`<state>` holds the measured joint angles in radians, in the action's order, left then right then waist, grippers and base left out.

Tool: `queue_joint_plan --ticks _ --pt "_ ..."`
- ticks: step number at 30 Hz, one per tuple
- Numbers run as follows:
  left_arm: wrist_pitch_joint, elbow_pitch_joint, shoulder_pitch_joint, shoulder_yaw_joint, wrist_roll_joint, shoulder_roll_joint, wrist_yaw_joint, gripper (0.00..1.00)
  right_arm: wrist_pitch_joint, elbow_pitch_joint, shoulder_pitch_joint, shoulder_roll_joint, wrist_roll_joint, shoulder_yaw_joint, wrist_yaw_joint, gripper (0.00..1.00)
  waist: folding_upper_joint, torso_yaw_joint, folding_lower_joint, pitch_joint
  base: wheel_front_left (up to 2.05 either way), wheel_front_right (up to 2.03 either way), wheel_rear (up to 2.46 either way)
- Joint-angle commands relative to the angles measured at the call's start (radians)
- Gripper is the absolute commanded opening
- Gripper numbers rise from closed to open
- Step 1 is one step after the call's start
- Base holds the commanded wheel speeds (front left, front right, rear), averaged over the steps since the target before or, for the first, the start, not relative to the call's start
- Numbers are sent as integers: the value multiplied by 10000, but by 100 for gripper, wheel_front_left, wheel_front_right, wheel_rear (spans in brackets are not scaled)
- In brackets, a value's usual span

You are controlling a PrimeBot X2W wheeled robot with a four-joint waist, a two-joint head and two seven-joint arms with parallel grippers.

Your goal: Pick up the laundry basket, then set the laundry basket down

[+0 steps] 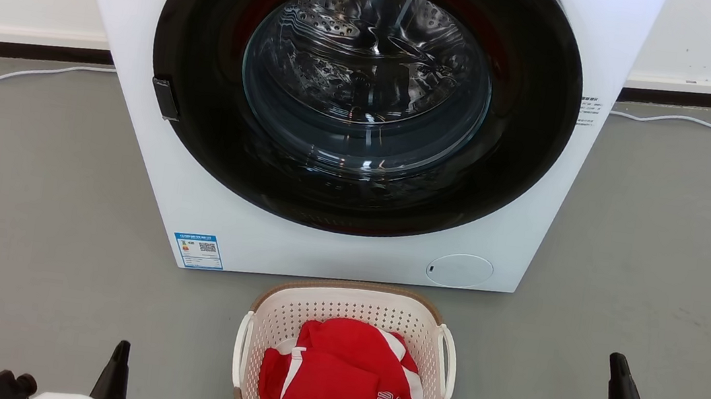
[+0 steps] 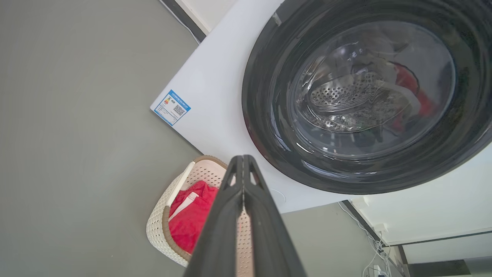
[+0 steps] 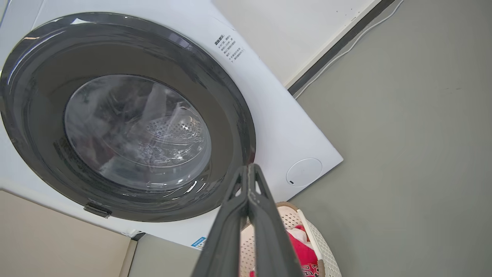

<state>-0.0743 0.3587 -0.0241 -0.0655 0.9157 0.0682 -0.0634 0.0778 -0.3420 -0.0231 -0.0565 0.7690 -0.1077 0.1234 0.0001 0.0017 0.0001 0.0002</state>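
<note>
Washer is standing on grey floor with its white front facing the robot. Its round dark door is sitting shut, and a perforated steel drum is showing through the glass.

Laundry basket is resting upright on the floor just in front of the washer's base, below the door's lower edge. No strip of floor is showing between the two. Brown rim is facing up, and a white loop handle is showing on each side. A red garment with white trim is lying crumpled inside, bunched toward the end farther from the washer.

Left hand is hovering out from the washer's corner carrying the blue label. Its two dark fingers are pressed together, pinching nothing, and standing apart from the basket. Right hand is hovering out from the washer's corner carrying the round white cap. Its fingers are likewise pressed together and empty, well apart from the basket. Both hands are pointing toward the washer.

A thin white cable is trailing along the floor on either side of the washer, near the wall's foot.
</note>
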Motion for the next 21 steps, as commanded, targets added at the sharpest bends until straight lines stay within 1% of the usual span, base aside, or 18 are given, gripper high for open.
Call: queue_joint_plan --ticks 1,21 --pt "71 -312 624 -214 322 87 -166 0 -99 295 -480 -87 384 41 38 0 -1 0 -1 1 0 0 0" --pt "657 -578 850 -303 2463 0 -330 0 -687 515 -599 -38 2981 7 49 0 -1 -6 -1 10 0 0 0"
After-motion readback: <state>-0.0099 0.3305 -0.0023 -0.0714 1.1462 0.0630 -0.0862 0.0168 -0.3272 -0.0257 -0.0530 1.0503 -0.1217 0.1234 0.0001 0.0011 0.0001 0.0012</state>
